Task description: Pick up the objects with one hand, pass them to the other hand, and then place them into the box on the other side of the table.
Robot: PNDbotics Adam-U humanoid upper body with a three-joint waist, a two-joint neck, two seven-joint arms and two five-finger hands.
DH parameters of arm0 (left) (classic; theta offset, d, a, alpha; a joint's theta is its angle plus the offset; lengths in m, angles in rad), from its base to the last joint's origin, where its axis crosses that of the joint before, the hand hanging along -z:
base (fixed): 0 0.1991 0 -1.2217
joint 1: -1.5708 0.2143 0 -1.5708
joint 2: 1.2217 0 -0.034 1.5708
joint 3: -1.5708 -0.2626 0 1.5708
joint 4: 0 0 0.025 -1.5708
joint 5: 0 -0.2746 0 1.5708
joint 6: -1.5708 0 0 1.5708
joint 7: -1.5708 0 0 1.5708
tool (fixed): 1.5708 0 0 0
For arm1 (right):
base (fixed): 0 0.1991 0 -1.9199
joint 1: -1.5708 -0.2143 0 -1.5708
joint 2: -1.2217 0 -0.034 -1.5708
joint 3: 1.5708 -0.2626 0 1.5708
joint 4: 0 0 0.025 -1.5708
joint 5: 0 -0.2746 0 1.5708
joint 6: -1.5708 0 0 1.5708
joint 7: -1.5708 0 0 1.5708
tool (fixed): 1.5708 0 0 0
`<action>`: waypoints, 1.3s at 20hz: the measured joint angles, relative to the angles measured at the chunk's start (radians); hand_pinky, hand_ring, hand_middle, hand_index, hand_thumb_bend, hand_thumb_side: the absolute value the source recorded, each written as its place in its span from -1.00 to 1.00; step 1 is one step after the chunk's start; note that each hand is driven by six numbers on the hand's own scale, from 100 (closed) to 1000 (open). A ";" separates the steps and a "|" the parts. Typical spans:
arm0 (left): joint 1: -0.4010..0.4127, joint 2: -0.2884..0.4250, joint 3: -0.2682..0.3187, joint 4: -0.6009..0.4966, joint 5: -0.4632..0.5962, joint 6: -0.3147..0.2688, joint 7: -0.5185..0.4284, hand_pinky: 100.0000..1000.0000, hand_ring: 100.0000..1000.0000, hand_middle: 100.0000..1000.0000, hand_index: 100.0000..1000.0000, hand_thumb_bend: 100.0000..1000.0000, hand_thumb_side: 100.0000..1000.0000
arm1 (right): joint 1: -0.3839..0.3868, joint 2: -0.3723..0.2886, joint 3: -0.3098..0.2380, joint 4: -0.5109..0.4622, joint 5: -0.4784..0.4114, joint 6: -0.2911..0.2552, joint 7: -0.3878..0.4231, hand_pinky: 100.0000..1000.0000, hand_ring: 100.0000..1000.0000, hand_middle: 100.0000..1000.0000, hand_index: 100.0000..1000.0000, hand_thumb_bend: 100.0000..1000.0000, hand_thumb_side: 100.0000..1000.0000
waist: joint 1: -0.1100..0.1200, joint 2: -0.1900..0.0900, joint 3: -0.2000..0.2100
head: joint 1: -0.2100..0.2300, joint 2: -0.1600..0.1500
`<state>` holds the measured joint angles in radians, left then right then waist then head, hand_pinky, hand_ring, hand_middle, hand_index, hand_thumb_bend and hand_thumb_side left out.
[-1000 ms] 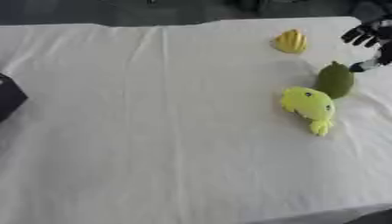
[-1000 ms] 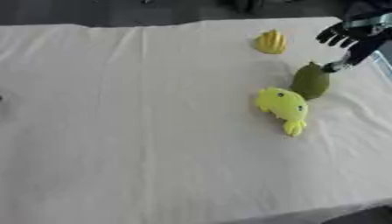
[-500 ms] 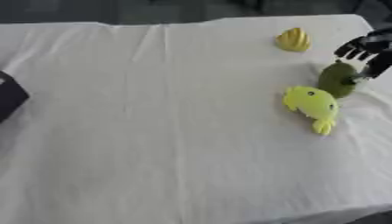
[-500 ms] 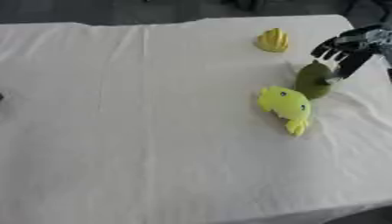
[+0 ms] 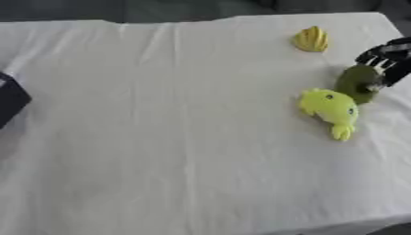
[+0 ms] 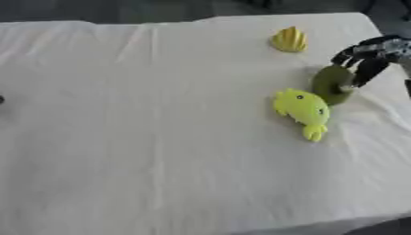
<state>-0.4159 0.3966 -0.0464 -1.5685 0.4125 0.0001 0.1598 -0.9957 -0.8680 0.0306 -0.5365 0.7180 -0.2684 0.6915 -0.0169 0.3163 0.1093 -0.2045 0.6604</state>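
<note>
White cloth, creased, covers the whole table (image 6: 160,137).

Item one: dark green fruit (image 6: 330,83), pear-like in shape (I cannot tell which fruit), near the table's right edge, toward the far right corner. My right hand (image 6: 371,54) comes in over that right edge and sits on the fruit's far and right sides; my fingers (image 6: 358,75) curl down against it, one dark tip touching its right flank. The fruit rests on the cloth. Whether the thumb has closed behind it is hidden from me.

Item two: lime-green plush crab (image 6: 302,108) with two dark eyes, lying flat just beside the fruit on its near left side, a claw pointing toward the near edge. The two are touching or all but touching; I cannot tell which.

Item three: small yellow ribbed thing (image 6: 289,39), shell-like, close to the far edge, apart from the fruit and farther back.

Item four: dark box (image 5: 11,98), only a corner showing at the table's left edge, well apart from the three items on the right.

My left hand shows in neither view.
</note>
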 measured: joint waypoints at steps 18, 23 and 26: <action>-0.002 0.000 -0.006 0.000 -0.008 0.004 -0.005 0.79 0.70 0.70 0.57 -0.83 0.74 | 0.049 0.009 -0.038 -0.072 -0.193 0.104 -0.225 0.60 0.42 -0.09 -0.04 -1.00 -1.00 | 0.000 0.004 -0.008 | 0.002 0.001; -0.006 0.000 -0.006 0.000 -0.007 0.006 -0.007 0.79 0.71 0.70 0.57 -0.82 0.70 | 0.129 -0.025 -0.064 -0.231 -0.352 0.144 -0.324 0.57 0.37 -0.12 -0.06 -1.00 -1.00 | 0.003 0.004 -0.017 | 0.009 0.002; -0.020 0.001 -0.006 -0.007 0.006 0.004 -0.005 0.79 0.71 0.71 0.57 -0.84 0.66 | 0.188 -0.036 -0.084 -0.361 -0.440 0.176 -0.403 0.52 0.33 -0.14 -0.06 -1.00 -1.00 | 0.006 0.004 -0.020 | 0.009 0.003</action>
<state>-0.4362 0.3977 -0.0521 -1.5757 0.4183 0.0037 0.1551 -0.8076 -0.9044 -0.0536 -0.8974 0.2778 -0.0923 0.2888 -0.0111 0.3203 0.0892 -0.1950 0.6630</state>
